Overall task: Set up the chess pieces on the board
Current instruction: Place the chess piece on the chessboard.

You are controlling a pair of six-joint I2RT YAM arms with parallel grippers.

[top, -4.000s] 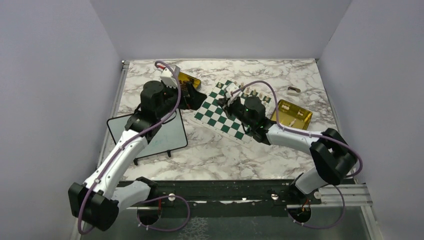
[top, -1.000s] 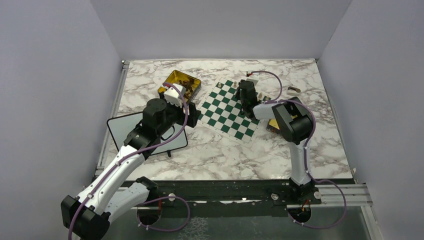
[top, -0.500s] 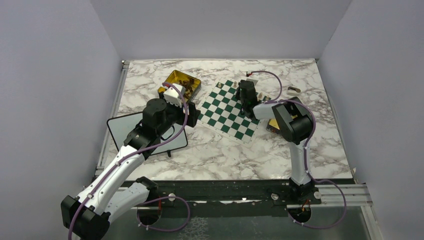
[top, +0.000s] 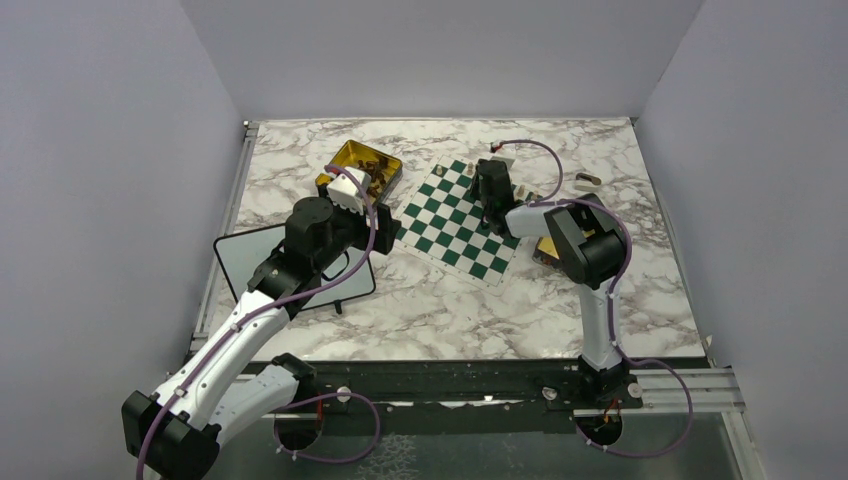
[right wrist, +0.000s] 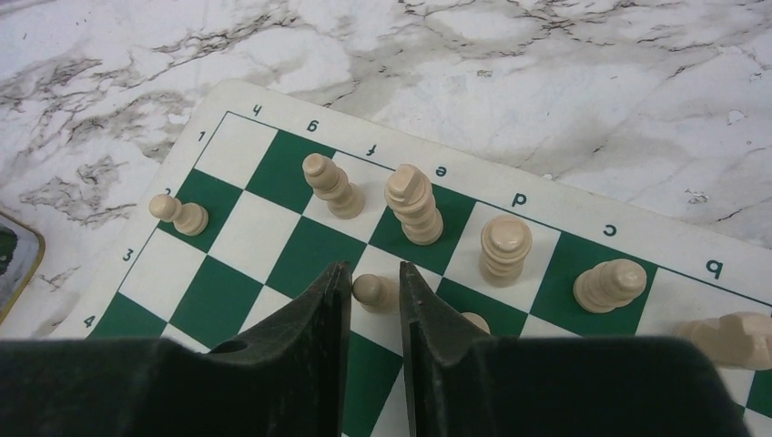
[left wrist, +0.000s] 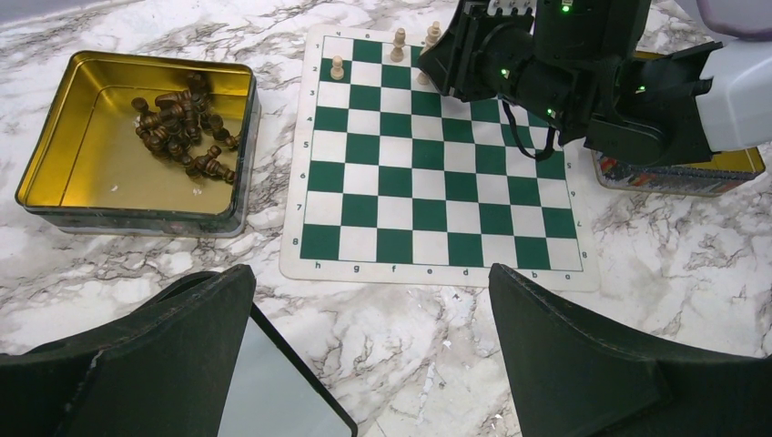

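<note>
Tallying pale chess pieces (right wrist: 414, 202): several back-rank figures stand along the board's (left wrist: 437, 209) far edge, few pawns before them. Dark pieces (left wrist: 177, 123): all heaped in gold tin (left wrist: 137, 223) off the board's left edge. Right gripper (right wrist: 375, 278): fingers narrowly flank one pale pawn (right wrist: 369, 289); clamped or freed, cannot tell. Left gripper (left wrist: 369, 291): spread wide, empty. Judged: under half done.

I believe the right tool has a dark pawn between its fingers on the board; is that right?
Not quite: the pawn between the right tool's fingers on the board is pale beige, not dark, as the right wrist view shows.
</note>
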